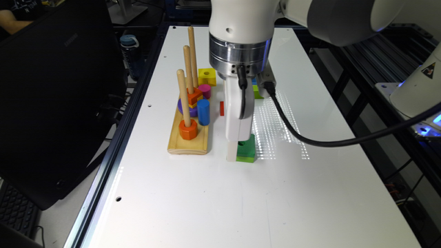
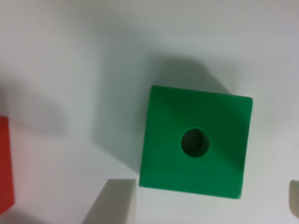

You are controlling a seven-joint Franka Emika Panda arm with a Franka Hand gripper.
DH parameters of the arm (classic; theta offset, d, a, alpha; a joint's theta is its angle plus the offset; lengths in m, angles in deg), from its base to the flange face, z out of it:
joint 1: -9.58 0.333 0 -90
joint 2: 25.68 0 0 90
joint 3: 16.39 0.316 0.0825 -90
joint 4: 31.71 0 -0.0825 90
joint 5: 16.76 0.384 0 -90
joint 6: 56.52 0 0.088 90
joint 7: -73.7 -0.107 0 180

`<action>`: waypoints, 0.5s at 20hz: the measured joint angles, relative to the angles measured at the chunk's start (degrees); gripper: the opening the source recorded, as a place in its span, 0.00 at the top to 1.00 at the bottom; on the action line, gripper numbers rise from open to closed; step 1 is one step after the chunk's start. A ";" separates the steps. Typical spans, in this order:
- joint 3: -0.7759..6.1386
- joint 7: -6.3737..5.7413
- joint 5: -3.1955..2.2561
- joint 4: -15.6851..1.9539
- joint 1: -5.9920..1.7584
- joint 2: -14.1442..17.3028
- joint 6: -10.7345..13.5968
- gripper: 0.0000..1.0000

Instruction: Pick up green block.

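The green block (image 1: 248, 150) lies flat on the white table (image 1: 213, 206), dark green on top with a round centre hole and lime-green sides. My gripper (image 1: 240, 154) has come down over it from above, and its white body hides the block's side towards the exterior view's left. In the wrist view the green block (image 2: 196, 147) sits between the two pale fingertips (image 2: 116, 203) of my gripper (image 2: 205, 201), which is open. One fingertip is close beside the block and the other stands a little way off its opposite side. Neither visibly presses on it.
A wooden peg base (image 1: 188, 137) with three upright pegs, an orange nut (image 1: 188, 131) and a blue cylinder (image 1: 203, 112) stands towards the exterior view's left of the block. A small red piece (image 1: 222, 108), a yellow block (image 1: 207, 76) and a lime-green block (image 1: 257, 92) lie behind. A black cable (image 1: 310, 139) trails towards the exterior view's right.
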 joint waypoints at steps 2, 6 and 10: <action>0.04 -0.21 -0.24 0.02 0.00 0.02 0.02 0.00; 0.15 -0.69 -0.61 0.04 -0.02 0.12 0.03 0.00; 0.19 -0.79 -0.75 0.04 -0.02 0.23 0.04 0.00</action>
